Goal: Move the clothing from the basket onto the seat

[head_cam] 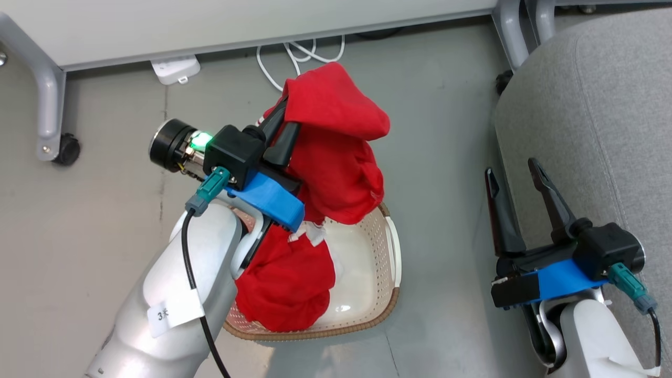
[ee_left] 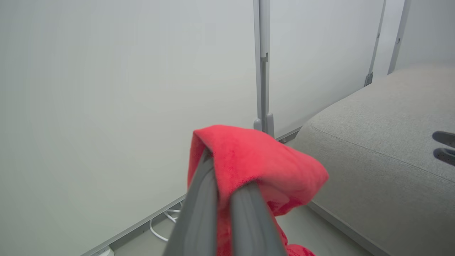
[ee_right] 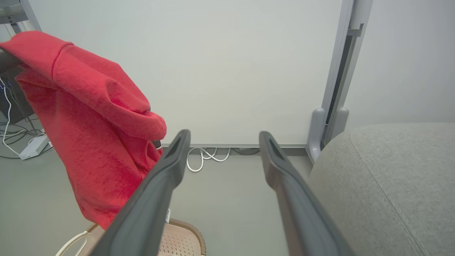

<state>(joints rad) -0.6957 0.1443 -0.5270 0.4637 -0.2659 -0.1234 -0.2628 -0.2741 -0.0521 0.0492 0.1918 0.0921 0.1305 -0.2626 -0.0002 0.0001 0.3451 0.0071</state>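
My left gripper (head_cam: 286,107) is shut on a bright red piece of clothing (head_cam: 336,152), lifted above the basket (head_cam: 391,252); the fabric drapes over the fingertips and hangs down toward the basket's far rim. In the left wrist view the red clothing (ee_left: 256,160) folds over my two closed fingers (ee_left: 245,213). More red clothing (head_cam: 286,283) lies in the cream basket's left half. The grey seat (head_cam: 604,131) stands to the right. My right gripper (head_cam: 517,176) stands open and empty beside the seat's left edge; its view shows the hanging clothing (ee_right: 92,121), basket rim (ee_right: 188,234) and seat (ee_right: 391,177).
A white partition panel (head_cam: 236,21) on grey castor legs (head_cam: 50,105) runs along the far side, with white cables (head_cam: 294,58) and a power strip (head_cam: 176,68) on the floor below it. Grey floor lies between basket and seat.
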